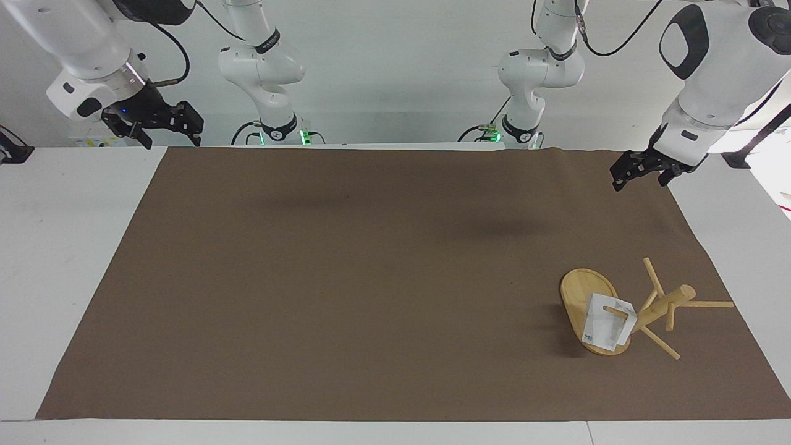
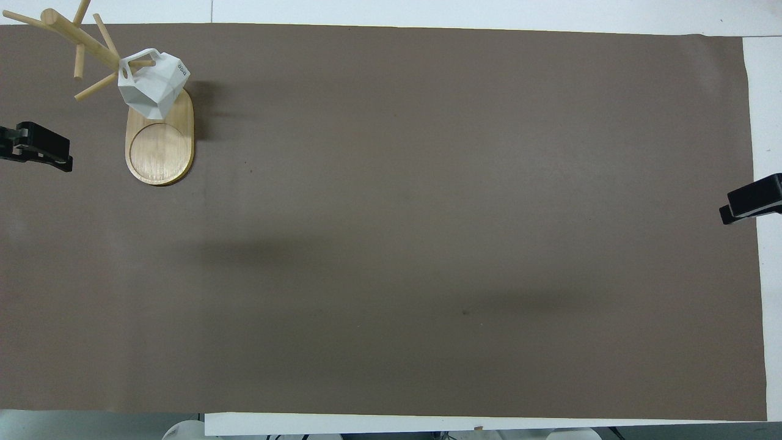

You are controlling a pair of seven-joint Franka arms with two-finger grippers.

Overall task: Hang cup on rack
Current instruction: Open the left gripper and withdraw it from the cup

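The bamboo rack point(image 1: 579, 295) point(image 2: 160, 146) stands on its oval base toward the left arm's end of the table. The white faceted cup point(image 1: 602, 330) point(image 2: 153, 88) hangs by its handle on one of the pegs, just above the base, with nothing gripping it. My left gripper point(image 1: 620, 177) point(image 2: 50, 151) is open and empty, raised over the mat's edge and well apart from the rack. My right gripper point(image 1: 173, 136) point(image 2: 733, 211) waits open and empty over the right arm's end of the table.
A brown mat point(image 1: 371, 278) point(image 2: 427, 214) covers most of the white table point(image 1: 62, 247). Nothing else lies on it besides the rack and cup. Both arm bases point(image 1: 278, 130) stand at the table's robot edge.
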